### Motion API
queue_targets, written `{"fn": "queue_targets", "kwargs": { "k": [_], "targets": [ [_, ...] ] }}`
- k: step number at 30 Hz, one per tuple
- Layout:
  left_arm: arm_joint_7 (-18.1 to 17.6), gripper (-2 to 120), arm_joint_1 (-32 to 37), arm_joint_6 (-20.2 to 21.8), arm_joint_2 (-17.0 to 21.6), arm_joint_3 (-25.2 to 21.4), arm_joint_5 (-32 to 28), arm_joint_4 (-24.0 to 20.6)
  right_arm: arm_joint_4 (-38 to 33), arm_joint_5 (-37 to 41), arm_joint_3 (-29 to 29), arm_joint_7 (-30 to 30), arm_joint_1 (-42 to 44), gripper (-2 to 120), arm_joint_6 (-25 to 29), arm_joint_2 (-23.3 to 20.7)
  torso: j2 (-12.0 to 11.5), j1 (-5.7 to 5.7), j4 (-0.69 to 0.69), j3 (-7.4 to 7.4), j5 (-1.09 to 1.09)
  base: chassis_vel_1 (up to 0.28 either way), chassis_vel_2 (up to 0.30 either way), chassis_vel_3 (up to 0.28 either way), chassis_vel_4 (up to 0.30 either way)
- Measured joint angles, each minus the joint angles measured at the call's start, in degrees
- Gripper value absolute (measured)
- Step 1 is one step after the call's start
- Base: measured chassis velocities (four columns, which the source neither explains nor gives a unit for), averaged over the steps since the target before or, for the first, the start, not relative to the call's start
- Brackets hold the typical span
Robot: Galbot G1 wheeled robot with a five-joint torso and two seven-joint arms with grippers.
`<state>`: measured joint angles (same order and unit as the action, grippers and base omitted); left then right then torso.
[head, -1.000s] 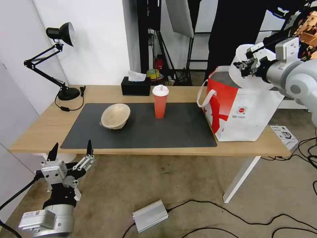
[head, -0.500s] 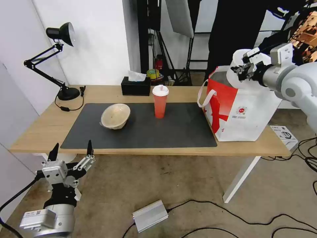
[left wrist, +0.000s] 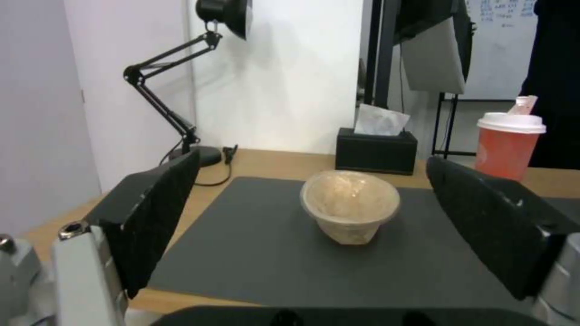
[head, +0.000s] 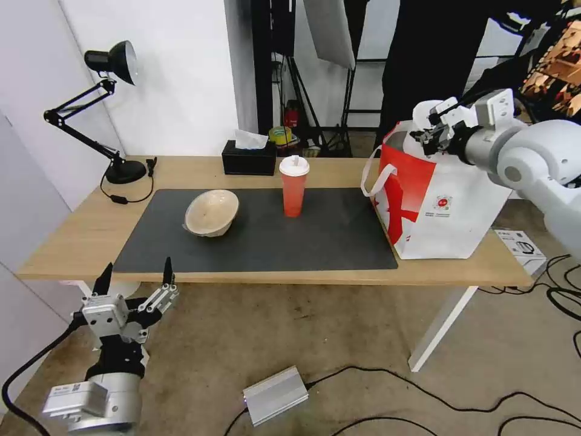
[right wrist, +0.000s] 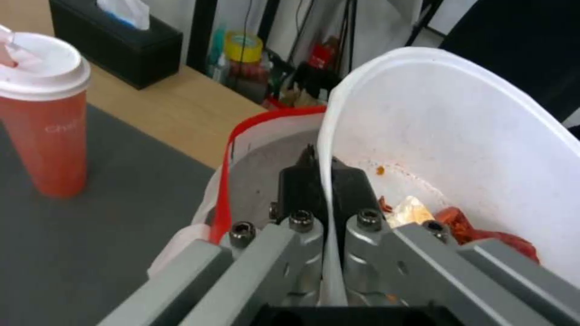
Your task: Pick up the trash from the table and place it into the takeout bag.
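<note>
Faintly, red cup [right wrist: 51, 117] reads "chi…"

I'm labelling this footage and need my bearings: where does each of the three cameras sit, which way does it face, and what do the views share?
Head view: on the robot's head, looking forward and down over the table; left end effector open below the near edge, right end effector at the takeout bag.
Left wrist view: looks between its open fingers at the beige bowl.
Right wrist view: looks along its fingers, clamped on the white bowl rim over the bag.
Shared: red cup and tissue box appear in all three.
</note>
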<state>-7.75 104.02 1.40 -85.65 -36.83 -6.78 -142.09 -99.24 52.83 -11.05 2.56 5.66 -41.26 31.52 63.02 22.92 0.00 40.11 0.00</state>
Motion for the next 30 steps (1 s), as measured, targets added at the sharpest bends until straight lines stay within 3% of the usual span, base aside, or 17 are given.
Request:
{"fn": "queue_targets", "kwargs": {
  "k": [21, 30],
  "targets": [
    [0.0, 100, 0.1, -0.1, -0.3, 0.4, 0.1, 0.1, 2.5, 0.0, -1.6, -0.4, 1.0, 0, -0.1, 1.4, 0.0, 0.00, 0.00, 0.00, 0.00, 0.000, 0.000, 0.000, 0.000],
    [0.0, 100, 0.2, -0.1, -0.3, 0.4, 0.2, 0.0, 2.6, 0.0, -1.5, 0.7, 0.9, 28, -0.1, 1.5, 0.0, 0.00, 0.00, 0.00, 0.00, 0.000, 0.000, 0.000, 0.000]
  ]
}}
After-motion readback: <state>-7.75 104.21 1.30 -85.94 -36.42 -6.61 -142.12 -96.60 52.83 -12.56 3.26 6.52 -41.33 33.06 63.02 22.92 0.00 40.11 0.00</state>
